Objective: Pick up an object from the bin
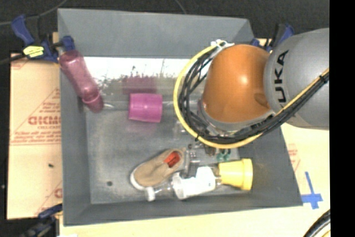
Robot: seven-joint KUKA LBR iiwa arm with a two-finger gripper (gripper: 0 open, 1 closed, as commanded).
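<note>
At 6 o'clock in the bin, close to the near wall, lies a small heap: a white plastic piece, a yellow cap touching it on its 3 o'clock side, and a tan shoe-shaped thing on its 9 o'clock side with a red bit on top. The gripper hangs just over this heap, at the white piece's 12 o'clock edge and beside the red bit; whether it is apart or together I cannot tell, and I would not call anything held. I judge the step to be the approach onto the heap; the next move calls for settling on one piece and closing squarely, since the neighbours touch and may drag along. Farther back, a magenta cup lies on its side toward 11 o'clock, well apart. A pink bottle leans in the 10 o'clock corner. Above the gripper sits the orange cover; the grey arm bears black letters reading "UKA".
</note>
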